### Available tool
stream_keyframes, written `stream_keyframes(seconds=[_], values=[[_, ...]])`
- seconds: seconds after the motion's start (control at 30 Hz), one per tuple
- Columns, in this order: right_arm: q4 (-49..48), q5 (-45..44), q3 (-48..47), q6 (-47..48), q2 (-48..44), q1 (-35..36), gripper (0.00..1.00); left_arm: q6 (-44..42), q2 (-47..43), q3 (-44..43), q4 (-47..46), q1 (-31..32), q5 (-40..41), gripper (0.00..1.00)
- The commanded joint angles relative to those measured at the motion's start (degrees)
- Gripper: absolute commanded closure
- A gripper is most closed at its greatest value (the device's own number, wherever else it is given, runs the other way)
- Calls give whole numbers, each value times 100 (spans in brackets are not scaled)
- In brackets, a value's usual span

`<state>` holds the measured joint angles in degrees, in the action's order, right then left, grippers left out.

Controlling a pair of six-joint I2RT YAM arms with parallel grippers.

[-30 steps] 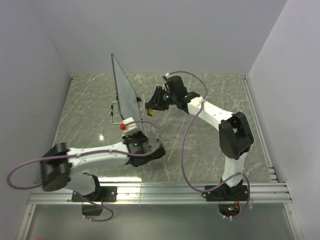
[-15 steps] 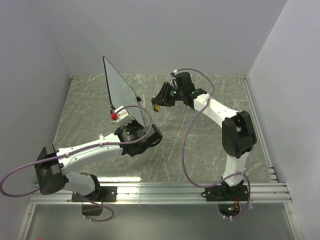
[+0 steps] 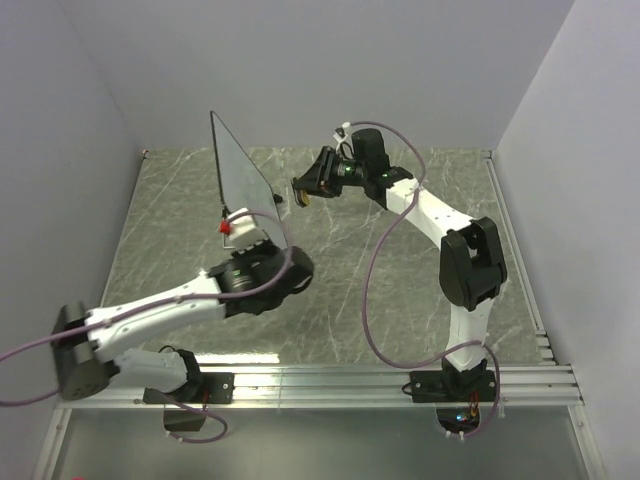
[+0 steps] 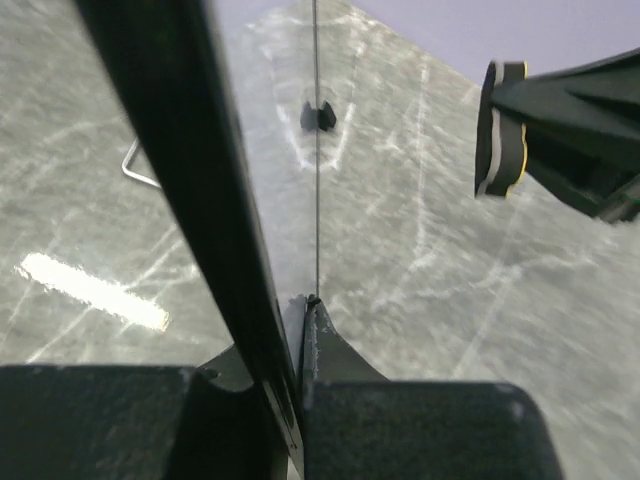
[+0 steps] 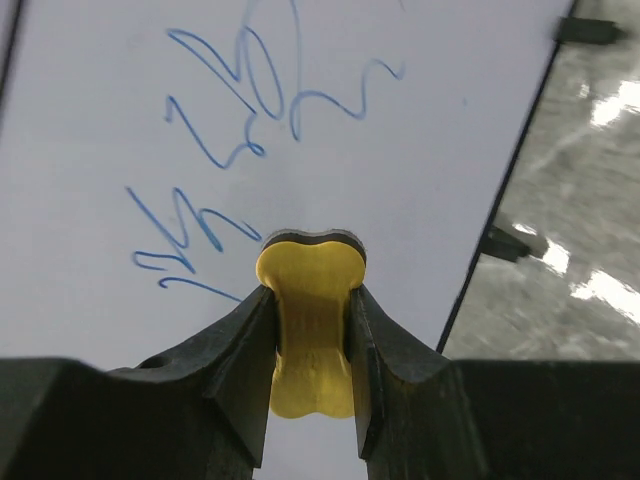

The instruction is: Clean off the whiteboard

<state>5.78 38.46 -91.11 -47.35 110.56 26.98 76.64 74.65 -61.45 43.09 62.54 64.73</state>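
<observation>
My left gripper [image 3: 266,236] is shut on the lower edge of the whiteboard [image 3: 243,178] and holds it upright above the table. In the left wrist view the board runs away edge-on, its black rim [image 4: 190,170] between my gripper's [image 4: 300,312] pinched jaws. The right wrist view faces the white side [image 5: 420,140] with blue scribbles [image 5: 225,130] at upper left. My right gripper [image 5: 310,300] is shut on the yellow bone-shaped eraser [image 5: 308,330], its dark felt towards the board. The eraser [image 3: 300,197] hangs a short gap right of the board, also apart in the left wrist view [image 4: 497,130].
The grey marbled table [image 3: 400,260] is walled at the back and both sides. A thin wire stand [image 4: 135,170] lies on the table left of the board. Small black clips [image 5: 505,243] show past the board's right edge. A rail [image 3: 320,385] runs along the near edge.
The left arm has raised the board a little and turned it. The right gripper has carried the eraser up and towards the back, still just right of the board.
</observation>
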Motion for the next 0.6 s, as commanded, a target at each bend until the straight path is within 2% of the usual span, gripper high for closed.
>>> stream_keyframes(seconds=[0.0, 0.03, 0.23, 0.43, 0.57], values=[[-489, 435, -328, -344, 106, 61, 100, -545, -599, 843, -121, 267, -5154, 100], [-534, 461, -320, -380, 123, 70, 100, -501, -1010, 1298, -413, 267, -5207, 100], [-552, 575, -565, -477, 211, 246, 100, -632, -2654, 2732, -1740, 267, -5461, 100], [124, 619, -1399, -161, 361, 1018, 100, -799, -3824, 3998, -2646, 285, -5743, 100], [510, 496, -1567, 15, 457, 1502, 100, -1177, -4160, 4501, -3165, 276, -5962, 100]])
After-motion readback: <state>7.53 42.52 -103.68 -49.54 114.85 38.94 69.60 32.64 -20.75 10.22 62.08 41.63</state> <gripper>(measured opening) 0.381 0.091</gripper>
